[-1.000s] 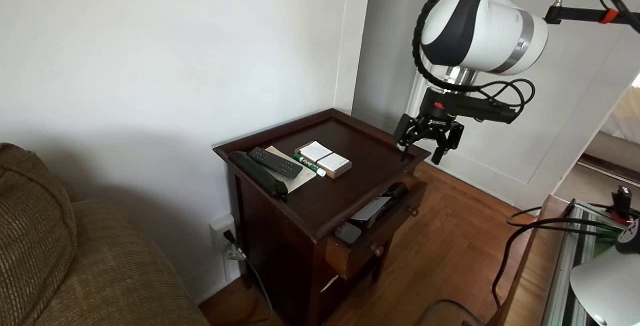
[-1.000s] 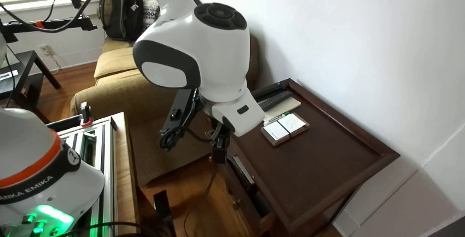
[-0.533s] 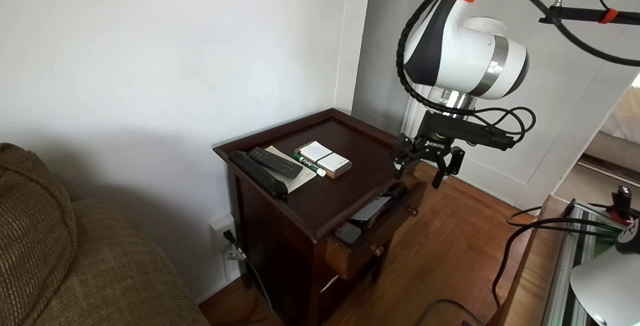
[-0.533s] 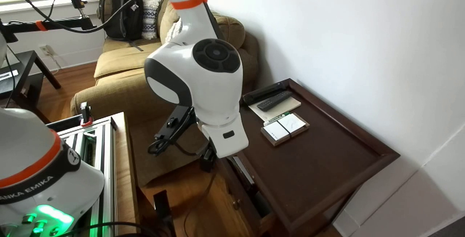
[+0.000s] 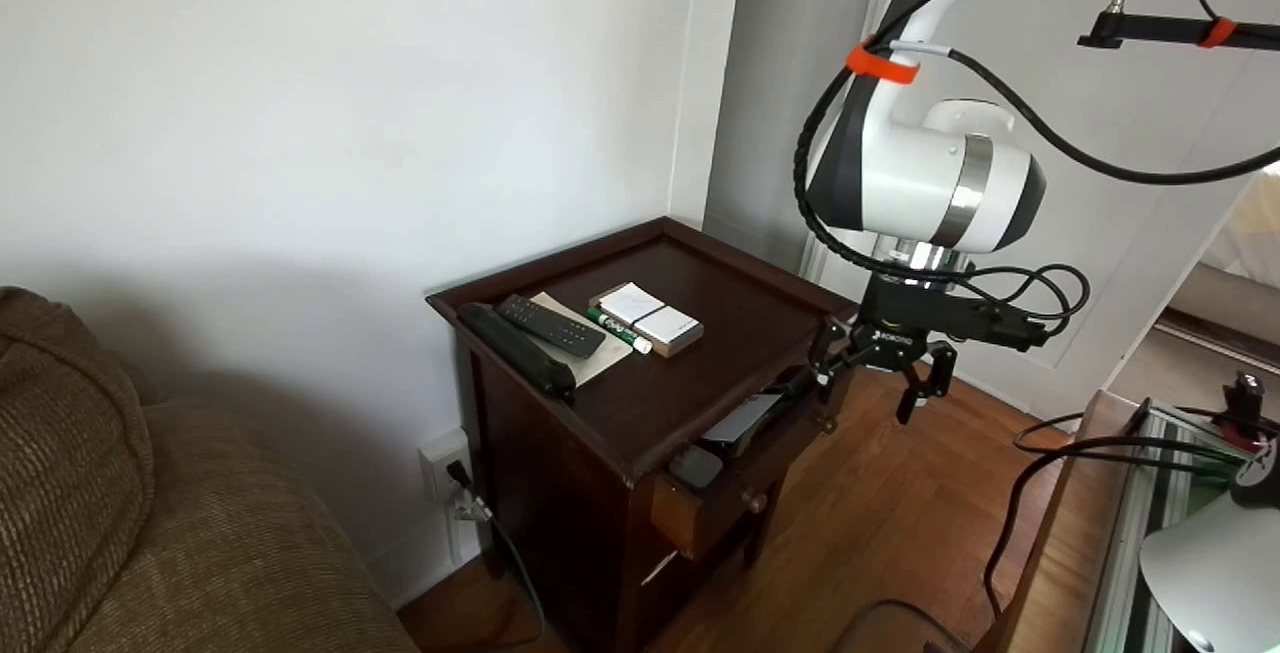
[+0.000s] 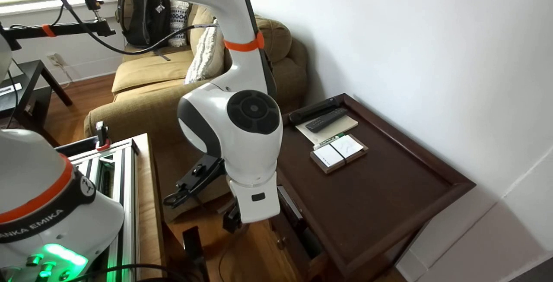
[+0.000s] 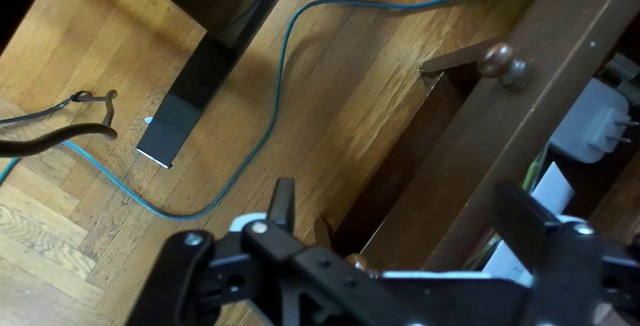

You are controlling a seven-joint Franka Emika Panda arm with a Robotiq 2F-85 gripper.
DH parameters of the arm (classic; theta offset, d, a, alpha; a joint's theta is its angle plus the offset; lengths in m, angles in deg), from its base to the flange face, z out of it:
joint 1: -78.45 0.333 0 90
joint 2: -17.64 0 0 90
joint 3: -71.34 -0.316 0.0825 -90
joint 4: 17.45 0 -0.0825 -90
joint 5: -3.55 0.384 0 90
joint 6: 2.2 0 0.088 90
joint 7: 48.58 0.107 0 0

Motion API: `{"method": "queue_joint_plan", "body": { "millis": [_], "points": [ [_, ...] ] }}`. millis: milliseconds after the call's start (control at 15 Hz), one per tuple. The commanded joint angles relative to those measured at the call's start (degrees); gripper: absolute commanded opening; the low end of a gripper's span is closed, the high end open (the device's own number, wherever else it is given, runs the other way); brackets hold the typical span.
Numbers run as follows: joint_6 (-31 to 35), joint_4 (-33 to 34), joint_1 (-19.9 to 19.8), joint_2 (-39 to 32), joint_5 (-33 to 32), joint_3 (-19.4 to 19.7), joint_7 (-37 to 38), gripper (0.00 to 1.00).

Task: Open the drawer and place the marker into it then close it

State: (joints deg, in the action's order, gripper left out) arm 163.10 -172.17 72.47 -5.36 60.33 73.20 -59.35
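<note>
On the table (image 5: 730,311), just beside the pad (image 5: 640,309), lies the marker (image 5: 619,330). Near the part-open drawer (image 5: 788,458) hangs the gripper (image 5: 865,395), jaws wide apart and holding nothing. If the drawer must come out more, as I think, go down slowly, one jaw inside it and one outside, then pull straight.

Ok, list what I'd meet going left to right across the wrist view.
Dark cord → black bar → lower drawer knob → upper drawer knob → white plug.
</note>
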Motion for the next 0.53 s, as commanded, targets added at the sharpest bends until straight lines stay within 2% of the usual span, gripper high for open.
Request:
{"method": "queue_joint_plan", "body": {
  "millis": [0,267,467],
  "points": [
    [0.0,0.2,-0.1,-0.2,0.0,0.0,0.0,1.00],
    [0.2,2.6,-1.0,-3.5,2.7,-1.1,0.9,1.00],
    [0.8,5.4,-2.3,-5.9,8.2,-2.8,1.2,1.00]
  ]
}}
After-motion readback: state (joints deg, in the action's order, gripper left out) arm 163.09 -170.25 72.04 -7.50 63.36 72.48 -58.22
